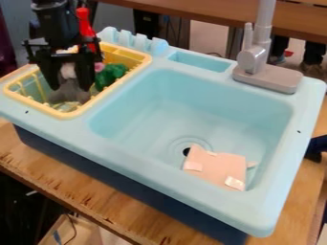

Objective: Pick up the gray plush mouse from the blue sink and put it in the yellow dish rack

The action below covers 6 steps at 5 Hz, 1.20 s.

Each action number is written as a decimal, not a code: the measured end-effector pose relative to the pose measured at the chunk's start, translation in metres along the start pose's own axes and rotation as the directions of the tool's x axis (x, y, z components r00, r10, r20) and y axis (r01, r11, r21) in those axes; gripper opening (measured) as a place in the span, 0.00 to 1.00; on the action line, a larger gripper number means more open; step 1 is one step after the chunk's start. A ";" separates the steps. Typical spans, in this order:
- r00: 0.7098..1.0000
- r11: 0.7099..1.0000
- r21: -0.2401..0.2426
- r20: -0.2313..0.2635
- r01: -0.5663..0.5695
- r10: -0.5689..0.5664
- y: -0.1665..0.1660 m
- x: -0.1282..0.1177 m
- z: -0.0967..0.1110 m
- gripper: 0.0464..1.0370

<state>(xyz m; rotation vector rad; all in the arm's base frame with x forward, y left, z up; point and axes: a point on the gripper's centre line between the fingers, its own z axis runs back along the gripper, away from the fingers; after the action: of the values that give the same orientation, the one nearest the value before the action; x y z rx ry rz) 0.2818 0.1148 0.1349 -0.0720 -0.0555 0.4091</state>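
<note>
Rack (66, 115) at ten o'clock; end effector (70, 89) hangs over it, fingers apart. Green toy (110, 75) in rack, at gripper's three o'clock. Pink cloth (216, 167) in sink (256, 115), five o'clock. Grasp looks undone; overall progress unclear.

The end effector (69, 82) is black. Beneath it, the basket (64, 115) is pale yellow; close beside it, a thing (111, 75) is deep green. Farther from it, the sink (140, 161) is light turquoise, the faucet (254, 58) grey, the flat piece (218, 167) pale pink with whitish patches.
</note>
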 end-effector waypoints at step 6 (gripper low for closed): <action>0.998 0.996 0.063 0.015 0.060 -0.061 -0.020 -0.008 0.029 0.96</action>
<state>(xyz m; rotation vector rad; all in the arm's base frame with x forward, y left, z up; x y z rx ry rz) 0.2800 0.0953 0.1653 -0.0053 -0.0618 0.3509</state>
